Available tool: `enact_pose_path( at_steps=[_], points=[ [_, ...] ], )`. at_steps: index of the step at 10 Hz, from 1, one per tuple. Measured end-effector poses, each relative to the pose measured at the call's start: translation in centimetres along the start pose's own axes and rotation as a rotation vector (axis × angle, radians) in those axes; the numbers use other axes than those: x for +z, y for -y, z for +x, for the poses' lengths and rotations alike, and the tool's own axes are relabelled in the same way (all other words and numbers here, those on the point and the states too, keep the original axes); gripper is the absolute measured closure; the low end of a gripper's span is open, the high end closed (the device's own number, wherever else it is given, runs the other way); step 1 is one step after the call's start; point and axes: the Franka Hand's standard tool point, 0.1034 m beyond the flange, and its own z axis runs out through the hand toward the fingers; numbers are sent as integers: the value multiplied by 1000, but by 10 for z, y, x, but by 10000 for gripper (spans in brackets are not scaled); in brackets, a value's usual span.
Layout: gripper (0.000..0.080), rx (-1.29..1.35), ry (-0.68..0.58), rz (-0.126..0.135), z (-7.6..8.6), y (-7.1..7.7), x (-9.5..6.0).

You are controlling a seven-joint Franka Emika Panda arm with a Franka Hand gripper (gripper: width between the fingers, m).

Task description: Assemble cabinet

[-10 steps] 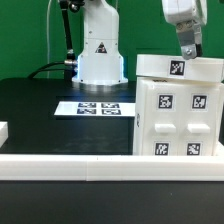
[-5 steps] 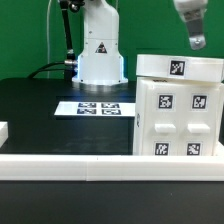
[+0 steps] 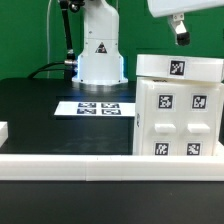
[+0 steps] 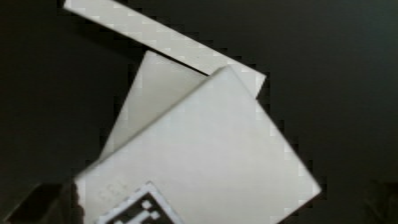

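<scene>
The white cabinet (image 3: 180, 120) stands at the exterior view's right, its front covered with several black marker tags. A flat white top panel (image 3: 178, 67) with one tag lies on it. My gripper (image 3: 180, 32) hangs in the air above the panel, clear of it and empty, its fingers apart. In the wrist view the white cabinet (image 4: 214, 150) fills the middle from above, with a tag (image 4: 146, 208) near the edge. One dark fingertip (image 4: 39, 205) shows at the corner.
The marker board (image 3: 95, 107) lies on the black table before the white robot base (image 3: 100, 55). A long white rail (image 3: 70, 160) runs along the table's front edge. A small white piece (image 3: 3, 130) sits at the exterior view's far left.
My gripper has risen from just above the top panel and shifted slightly toward the exterior view's right. The cabinet and panel have not moved.
</scene>
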Motion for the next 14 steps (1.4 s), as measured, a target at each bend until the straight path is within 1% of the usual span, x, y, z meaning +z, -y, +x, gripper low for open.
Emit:
enact_pose_path(
  at_steps=[4,5,6,8,9,10,11,12,14],
  points=[
    [2,-443,-5,-4,2,-1,0],
    [2,-648,-46,-43,2,0,0],
    [2,-800,-64,-64,1,1,2],
    [2,-1095,-65,-96,3,-1,2],
    [2,-1172,-58,-100,4,-2,2],
    [2,-1256,-52,-104,9,-5,2],
    [2,-1367,-51,-119,11,-6,1],
    [2,-1416,-49,-121,11,-6,1],
    [2,-1674,-29,-147,14,-10,2]
  ],
)
